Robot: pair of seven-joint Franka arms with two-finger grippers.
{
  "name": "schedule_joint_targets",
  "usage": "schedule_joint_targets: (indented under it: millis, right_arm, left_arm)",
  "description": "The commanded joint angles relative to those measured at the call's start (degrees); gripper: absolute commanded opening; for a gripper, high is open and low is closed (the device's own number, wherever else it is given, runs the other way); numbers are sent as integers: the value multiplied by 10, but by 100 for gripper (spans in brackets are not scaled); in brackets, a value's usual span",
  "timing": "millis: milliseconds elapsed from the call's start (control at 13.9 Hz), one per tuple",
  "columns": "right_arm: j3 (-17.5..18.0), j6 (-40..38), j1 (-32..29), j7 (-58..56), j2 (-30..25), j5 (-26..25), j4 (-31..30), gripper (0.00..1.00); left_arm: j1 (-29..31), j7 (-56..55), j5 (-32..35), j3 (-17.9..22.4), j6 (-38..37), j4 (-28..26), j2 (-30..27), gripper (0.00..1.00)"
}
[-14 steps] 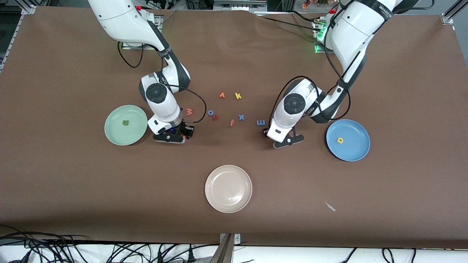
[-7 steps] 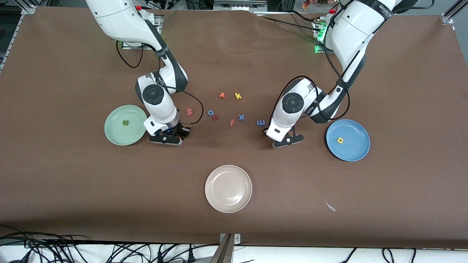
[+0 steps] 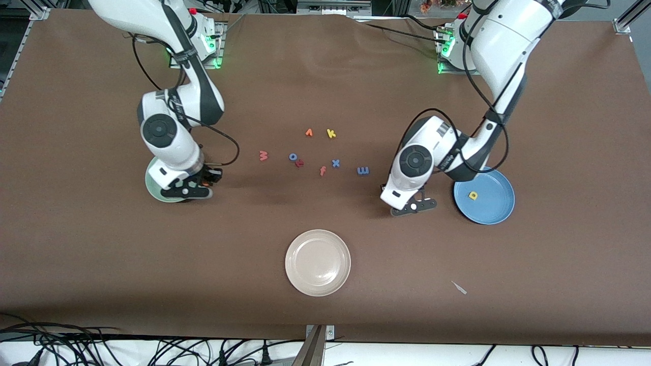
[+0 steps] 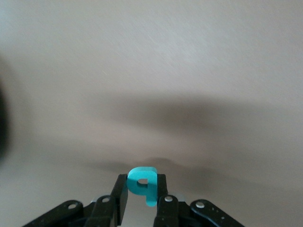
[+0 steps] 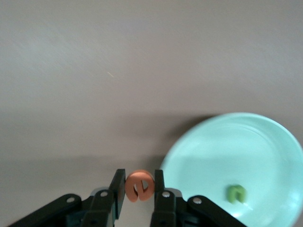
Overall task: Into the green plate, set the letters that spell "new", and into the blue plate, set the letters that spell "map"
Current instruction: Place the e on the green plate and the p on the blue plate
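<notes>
Two of the six letters already lie in their plates, as we read the scene: the tiny olive-green foam n (image 5: 236,193) rests in the round pale mint-green plate (image 5: 265,137), and the small yellow foam a (image 3: 473,195) rests in the round medium-blue plate (image 3: 488,216).

Two more are in the air. Our right tool (image 5: 139,187) is clamped on the orange foam e (image 5: 139,185) and hangs at the edge of the green plate, partly over its rim. Our left tool (image 4: 142,189) is clamped on the teal foam p (image 4: 142,182) and hangs over bare brown tabletop (image 3: 325,305) just beside the blue plate, not yet above it.

Two remain on the tabletop: the pinkish-red foam w (image 3: 263,155), toward the right arm's end of the loose cluster, and the blue foam m (image 3: 362,170), toward the left arm's end. So we judge the job about a third done, with two drops pending and two pickups left.

Among the leftovers we see a yellow k (image 3: 331,133), a blue x (image 3: 335,163), a blue o (image 3: 293,156) and an orange f (image 3: 322,171), none of them wanted. The round cream-white plate (image 3: 318,263), nearest the front camera, holds nothing.
</notes>
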Motion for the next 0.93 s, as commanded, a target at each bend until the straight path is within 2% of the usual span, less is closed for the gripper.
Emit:
schedule_joint_targets:
  millis: [0,144,215,287,359,502,574,718,861]
  right_arm:
    - [-51,60,5,-76,-66,-12,-109,18]
    - [-85,81,5,-117,-78,-12,-146,19]
    - [-89,112,5,-117,-80,-12,-170,21]
    - [-89,135,4,-115,-78,-12,-183,27]
    - [-90,139,4,-111,-76,-11,-184,40]
    - [-89,137,4,-98,-76,-8,-183,51]
    - [-87,137,5,-88,-77,-8,-183,51]
    - [-73,126,6,-56,-84,-8,-181,51]
    - [-20,122,6,27,-88,-8,-176,53]
  left_arm:
    - [34,102,6,-3,-38,1,-12,10]
    - [65,189,7,-2,-68,1,-26,10]
    - [79,237,8,-2,-81,1,-30,10]
    - [98,283,11,-1,-89,1,-31,10]
    - [116,329,12,-2,-96,0,-31,10]
    - [143,422,15,-1,-110,0,-30,11]
    - [157,462,15,0,-112,-1,-29,11]
    - [184,531,33,1,-112,-2,-25,13]
    - [201,557,51,1,-110,-6,-16,17]
